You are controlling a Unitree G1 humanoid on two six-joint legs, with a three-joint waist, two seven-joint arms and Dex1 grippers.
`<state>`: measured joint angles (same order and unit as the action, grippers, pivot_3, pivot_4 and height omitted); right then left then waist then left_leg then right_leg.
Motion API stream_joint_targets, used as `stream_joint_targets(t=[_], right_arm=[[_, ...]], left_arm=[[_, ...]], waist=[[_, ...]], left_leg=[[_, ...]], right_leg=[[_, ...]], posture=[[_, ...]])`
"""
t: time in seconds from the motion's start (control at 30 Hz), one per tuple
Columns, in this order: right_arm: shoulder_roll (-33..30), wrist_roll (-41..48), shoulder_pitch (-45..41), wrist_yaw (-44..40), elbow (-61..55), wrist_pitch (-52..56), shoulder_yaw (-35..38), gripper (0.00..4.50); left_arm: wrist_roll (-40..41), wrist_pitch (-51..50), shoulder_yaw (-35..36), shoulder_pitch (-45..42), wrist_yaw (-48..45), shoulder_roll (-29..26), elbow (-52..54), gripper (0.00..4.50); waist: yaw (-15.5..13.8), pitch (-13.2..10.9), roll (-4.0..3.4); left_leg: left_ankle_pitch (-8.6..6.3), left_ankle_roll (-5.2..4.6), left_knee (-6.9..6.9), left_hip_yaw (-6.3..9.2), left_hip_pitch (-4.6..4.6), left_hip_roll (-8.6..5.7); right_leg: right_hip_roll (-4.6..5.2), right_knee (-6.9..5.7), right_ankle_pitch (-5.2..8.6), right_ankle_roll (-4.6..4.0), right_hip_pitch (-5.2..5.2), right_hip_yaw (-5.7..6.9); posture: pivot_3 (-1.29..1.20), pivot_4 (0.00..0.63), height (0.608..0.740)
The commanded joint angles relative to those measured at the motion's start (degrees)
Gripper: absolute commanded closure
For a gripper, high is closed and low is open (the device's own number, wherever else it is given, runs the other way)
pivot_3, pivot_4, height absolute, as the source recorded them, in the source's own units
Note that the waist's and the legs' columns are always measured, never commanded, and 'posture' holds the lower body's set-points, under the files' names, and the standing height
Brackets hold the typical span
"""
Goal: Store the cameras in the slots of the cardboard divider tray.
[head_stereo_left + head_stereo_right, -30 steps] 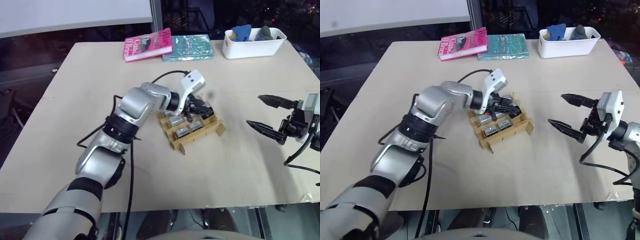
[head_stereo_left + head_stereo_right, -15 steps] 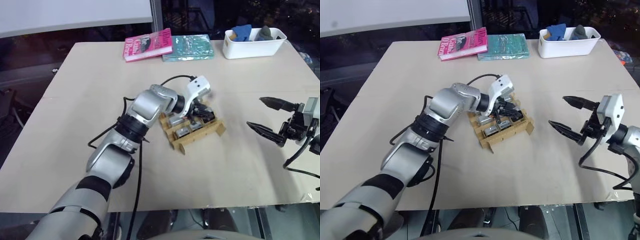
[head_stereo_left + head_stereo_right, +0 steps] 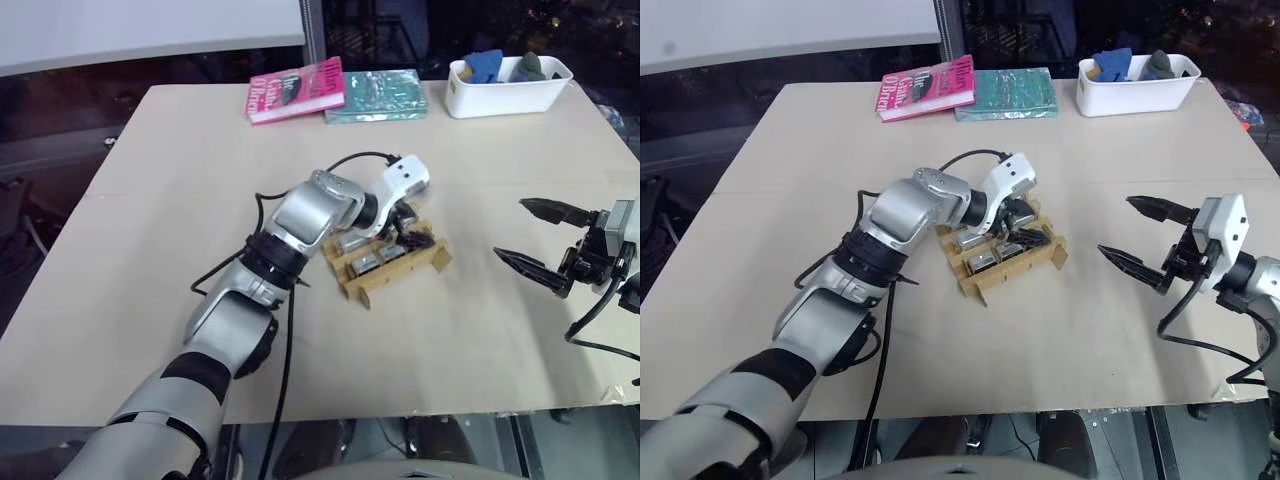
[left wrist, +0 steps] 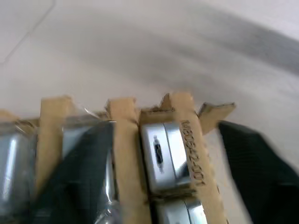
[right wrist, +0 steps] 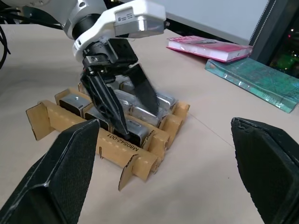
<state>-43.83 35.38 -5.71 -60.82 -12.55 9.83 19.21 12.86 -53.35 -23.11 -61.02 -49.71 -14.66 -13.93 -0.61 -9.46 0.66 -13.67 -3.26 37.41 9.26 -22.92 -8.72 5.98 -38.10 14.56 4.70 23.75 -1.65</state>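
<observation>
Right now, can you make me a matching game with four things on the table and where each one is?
Things:
1. pink paperback book
2. white plastic bin
3. tan cardboard divider tray
4. right hand

Places:
A. far right corner of the table
B. under the open left hand, mid-table
C. far edge, beside the teal book
D. open, hovering right of the tray

Pairs: 1-C, 2-A, 3-B, 4-D

A printed code reading roughly "M80542-001" ran along the outer strip of the cardboard divider tray (image 5: 122, 144), just beside the left gripper (image 5: 122, 102); the pink book (image 3: 296, 89) cover's lettering was partly readable.
</observation>
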Motion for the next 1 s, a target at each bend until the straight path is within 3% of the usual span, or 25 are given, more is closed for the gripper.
stream_joint_targets(t=[0.03,0.13,0.2,0.57,0.77,1.0], right_arm=[[-0.9,0.6,-0.1,0.1,-2.0,-0.7,2.3,0.00],[-0.7,0.7,0.3,0.3,-2.6,-0.4,2.1,0.00],[-0.3,0.9,1.1,0.6,-3.1,0.0,1.9,0.00],[-1.8,2.7,5.2,-1.0,-1.0,2.2,5.6,0.00],[-4.4,2.4,7.4,-3.0,1.1,3.4,8.4,0.00],[-6.8,-2.6,13.1,-0.2,2.9,4.2,11.2,0.00]], left_arm=[[4.1,-1.9,7.9,-1.8,1.8,0.7,7.8,0.16],[8.0,-1.6,15.5,-0.1,4.7,1.9,13.0,0.16],[9.5,6.4,21.8,5.5,5.8,0.8,19.5,0.16],[19.5,13.8,44.7,43.6,2.9,-14.2,42.5,0.16],[19.7,21.5,51.8,65.1,-2.4,-16.9,42.7,0.16],[17.8,27.1,51.2,75.2,-0.3,-15.8,40.8,0.16]], waist=[[0.0,0.0,0.00],[0.0,0.0,0.00],[0.1,0.0,-0.04],[0.7,0.1,-0.11],[-0.2,0.1,-0.13],[-1.5,0.1,-0.13]], left_leg=[[0.00,0.00,0.00,0.01,0.00,0.00],[0.00,0.00,0.01,0.02,0.00,0.00],[0.00,0.00,0.03,0.03,0.00,0.01],[0.00,0.00,0.05,-0.13,0.17,0.07],[-0.02,0.00,-0.01,-0.15,0.18,0.08],[-0.12,-0.14,-0.02,-0.15,0.19,0.08]], right_leg=[[0.00,0.00,0.00,0.00,0.00,0.01],[0.00,0.00,0.00,0.00,-0.01,0.02],[0.00,0.01,0.00,0.00,-0.01,0.02],[-0.02,-0.04,-0.03,-0.01,-0.09,-0.12],[-0.02,0.00,-0.05,-0.04,-0.09,-0.13],[0.03,0.12,-0.04,-0.04,-0.16,-0.13]], posture=[[0.00,0.150,0.740],[0.00,0.150,0.740],[0.00,0.150,0.740],[0.00,0.150,0.740],[0.00,0.150,0.740],[0.00,0.150,0.740]])
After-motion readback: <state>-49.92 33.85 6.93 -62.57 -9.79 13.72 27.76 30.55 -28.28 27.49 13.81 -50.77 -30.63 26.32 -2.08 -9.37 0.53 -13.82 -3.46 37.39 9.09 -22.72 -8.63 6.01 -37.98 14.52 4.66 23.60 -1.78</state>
